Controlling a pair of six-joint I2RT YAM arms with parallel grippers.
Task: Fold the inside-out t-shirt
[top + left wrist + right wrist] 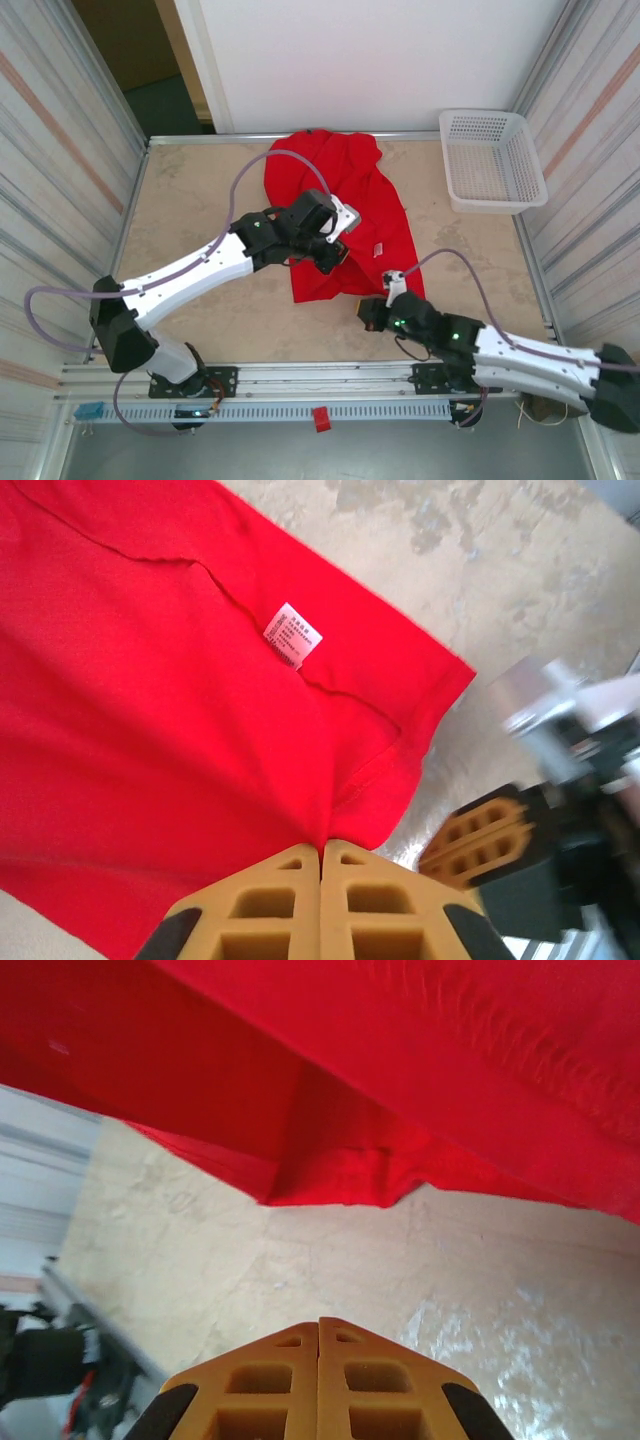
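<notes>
- Left gripper point(320, 847) is over the middle of the table point(190, 200), jaws pressed tight, pinching the hem of the inside-out t-shirt point(335, 185).
- The shirt sprawls mid-table toward the far edge, white label point(293, 636) up.
- Right gripper point(320, 1322) sits at the shirt's near-right corner, jaws closed and empty, over bare table.

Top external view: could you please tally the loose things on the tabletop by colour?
Red soft fabric t-shirt: 1
White plastic lattice basket: 1
Total: 2
</notes>
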